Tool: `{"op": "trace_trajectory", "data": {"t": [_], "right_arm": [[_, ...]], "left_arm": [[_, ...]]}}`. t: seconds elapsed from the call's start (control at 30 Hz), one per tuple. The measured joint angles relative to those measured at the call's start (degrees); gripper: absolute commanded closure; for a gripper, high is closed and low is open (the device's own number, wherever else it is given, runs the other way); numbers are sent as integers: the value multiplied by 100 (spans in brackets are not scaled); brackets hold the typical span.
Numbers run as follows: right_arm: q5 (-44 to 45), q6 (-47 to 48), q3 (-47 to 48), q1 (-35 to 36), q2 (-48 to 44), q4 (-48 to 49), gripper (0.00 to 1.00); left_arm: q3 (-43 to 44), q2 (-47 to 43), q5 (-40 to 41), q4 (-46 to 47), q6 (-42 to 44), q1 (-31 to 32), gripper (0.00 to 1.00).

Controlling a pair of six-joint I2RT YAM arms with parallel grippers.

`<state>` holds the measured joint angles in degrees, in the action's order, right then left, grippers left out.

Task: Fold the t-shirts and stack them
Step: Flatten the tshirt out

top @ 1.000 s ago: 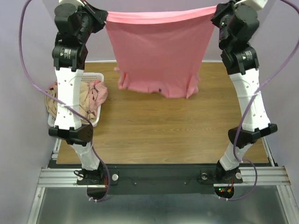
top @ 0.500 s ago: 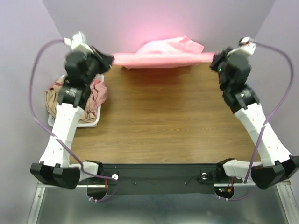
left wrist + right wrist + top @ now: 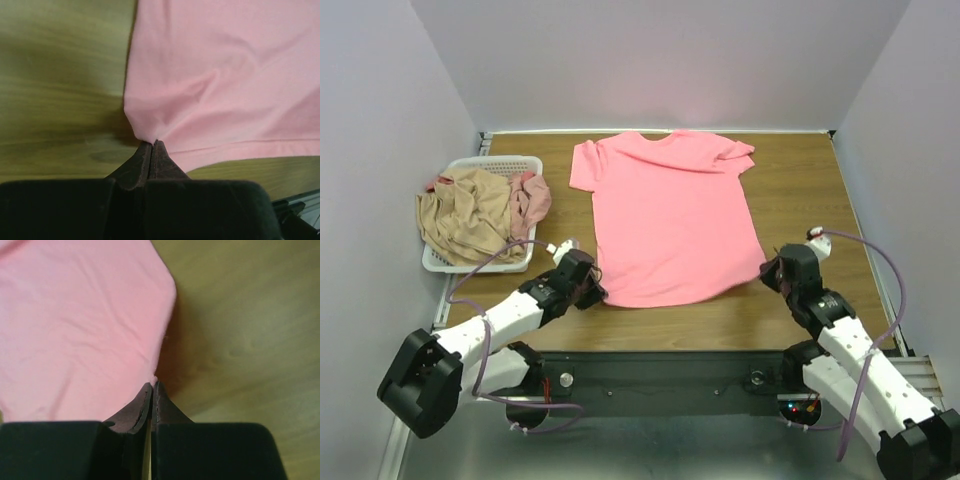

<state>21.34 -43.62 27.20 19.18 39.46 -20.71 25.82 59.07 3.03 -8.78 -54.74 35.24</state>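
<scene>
Wooden table (image 3: 820,190) bears salmon-pink t-shirt (image 3: 670,220), left tool (image 3: 152,145) and right tool (image 3: 152,386) pinching hem.

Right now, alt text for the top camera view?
A salmon shirt lies spread flat on the wood table, collar away from the arms. The left gripper and right gripper are each shut on a near hem corner. At left, a white basket holds a crumpled tan shirt and dusty-pink shirt.

Flat salmon-pink t-shirt (image 3: 670,215) on table (image 3: 800,190), left hand (image 3: 595,290) and right hand (image 3: 767,273) clamped on near corners
</scene>
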Motion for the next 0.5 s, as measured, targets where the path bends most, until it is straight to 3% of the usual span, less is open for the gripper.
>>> {"op": "trace_trajectory", "data": {"t": [0.2,0.5], "right_arm": [[-258,-935,-717,-2,85,-925,97],[-55,-1910,-691,-2,-404,-1709,100]], "left_arm": [[-282,42,278,90,-831,846,100],[-400,195,470,55,-2026,1974,100]]}}
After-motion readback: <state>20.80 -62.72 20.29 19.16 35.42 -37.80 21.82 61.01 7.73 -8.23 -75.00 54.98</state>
